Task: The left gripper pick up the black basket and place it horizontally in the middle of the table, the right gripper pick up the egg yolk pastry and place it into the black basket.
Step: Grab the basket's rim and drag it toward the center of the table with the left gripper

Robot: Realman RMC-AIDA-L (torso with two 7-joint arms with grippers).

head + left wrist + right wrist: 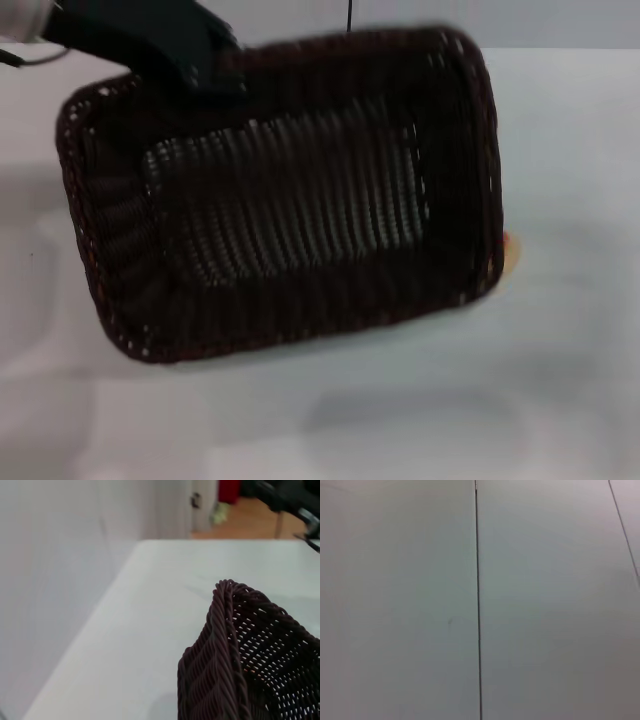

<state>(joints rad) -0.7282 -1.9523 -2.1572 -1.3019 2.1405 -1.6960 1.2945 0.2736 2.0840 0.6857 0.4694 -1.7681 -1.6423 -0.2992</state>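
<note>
The black basket [290,195] hangs tilted above the white table [560,380], close under the head camera, its open side facing up. Its soft shadow lies on the table below it. My left gripper [212,72] shows only as a dark blurred arm end meeting the basket's far rim at the upper left, shut on that rim. In the left wrist view a braided corner of the black basket [235,650] fills the near part of the picture. A sliver of the egg yolk pastry [511,257] peeks out past the basket's right edge; the rest is hidden. The right gripper shows only at the upper right of the left wrist view.
The table's left edge [100,615] runs along a pale wall. My dark right gripper is held up over the table's far side. The right wrist view shows only a plain grey surface with a thin seam [478,605].
</note>
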